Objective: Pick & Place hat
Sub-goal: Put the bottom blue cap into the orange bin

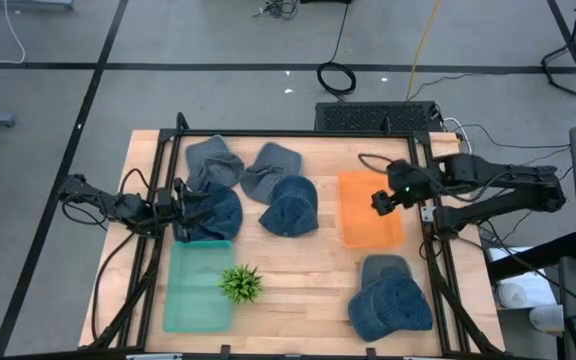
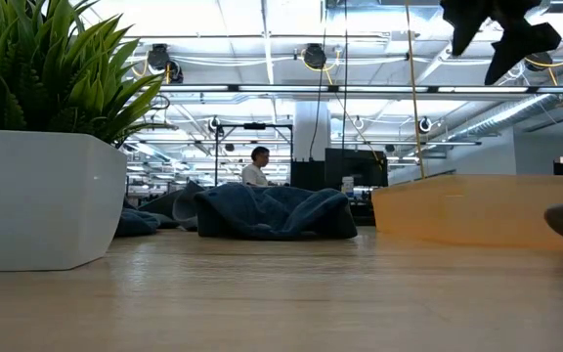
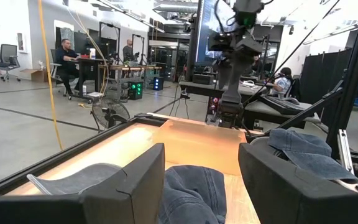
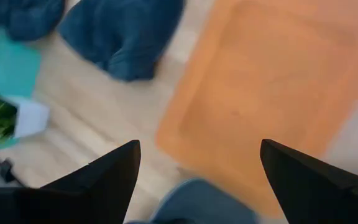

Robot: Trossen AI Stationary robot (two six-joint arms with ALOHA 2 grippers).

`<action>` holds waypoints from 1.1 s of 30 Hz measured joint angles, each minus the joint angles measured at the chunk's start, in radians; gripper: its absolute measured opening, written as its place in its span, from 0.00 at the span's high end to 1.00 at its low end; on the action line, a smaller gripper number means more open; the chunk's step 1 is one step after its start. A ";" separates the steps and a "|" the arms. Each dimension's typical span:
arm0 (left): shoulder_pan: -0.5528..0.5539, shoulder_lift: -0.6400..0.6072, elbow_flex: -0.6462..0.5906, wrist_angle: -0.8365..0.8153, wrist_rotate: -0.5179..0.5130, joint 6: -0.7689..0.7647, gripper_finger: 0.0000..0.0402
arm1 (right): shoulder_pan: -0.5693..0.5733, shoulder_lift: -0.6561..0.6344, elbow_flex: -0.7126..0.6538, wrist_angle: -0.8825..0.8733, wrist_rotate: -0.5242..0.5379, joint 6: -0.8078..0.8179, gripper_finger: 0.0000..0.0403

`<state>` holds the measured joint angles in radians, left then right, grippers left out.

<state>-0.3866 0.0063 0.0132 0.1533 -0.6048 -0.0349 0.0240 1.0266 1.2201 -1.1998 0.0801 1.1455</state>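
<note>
Several blue denim hats lie on the wooden table. One hat (image 1: 216, 212) lies by the table's left side, just beyond the green tray (image 1: 198, 290). My left gripper (image 1: 176, 212) is raised above this hat's left edge and open. In the left wrist view the hat (image 3: 191, 193) at the table's centre shows between my left gripper's (image 3: 201, 155) two fingers. My right gripper (image 1: 381, 201) hangs open and holds nothing above the orange tray (image 1: 370, 212). The right wrist view looks down past my right gripper (image 4: 199, 149) onto the orange tray (image 4: 260, 81).
More hats lie at the far middle (image 1: 271, 168), at the centre (image 1: 290, 207) and near the right corner (image 1: 390, 300). A small potted plant (image 1: 240, 283) stands beside the green tray. A black frame (image 1: 298, 133) runs around the table. People work in the room beyond.
</note>
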 joint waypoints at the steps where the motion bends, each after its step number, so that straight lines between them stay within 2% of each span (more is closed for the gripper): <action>1: 0.000 0.000 0.000 0.000 0.000 0.000 0.47 | 0.028 0.008 0.000 0.014 0.001 0.017 0.21; 8: 0.000 0.000 0.000 0.000 0.000 0.000 0.47 | 0.230 0.073 0.000 0.115 -0.001 0.152 0.21; 18: 0.000 0.000 0.000 0.000 0.000 0.000 0.47 | 0.484 0.211 0.000 0.431 -0.003 0.306 0.21; 29: 0.000 0.000 0.000 0.000 0.000 0.000 0.47 | 0.663 0.352 0.000 0.712 -0.001 0.442 0.21; 33: 0.000 0.000 0.000 0.000 0.000 0.000 0.47 | 0.709 0.383 0.000 0.739 0.026 0.476 0.21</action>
<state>-0.3870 0.0063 0.0132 0.1535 -0.6048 -0.0347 0.7326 1.4099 1.2201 -0.4612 0.1065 1.6214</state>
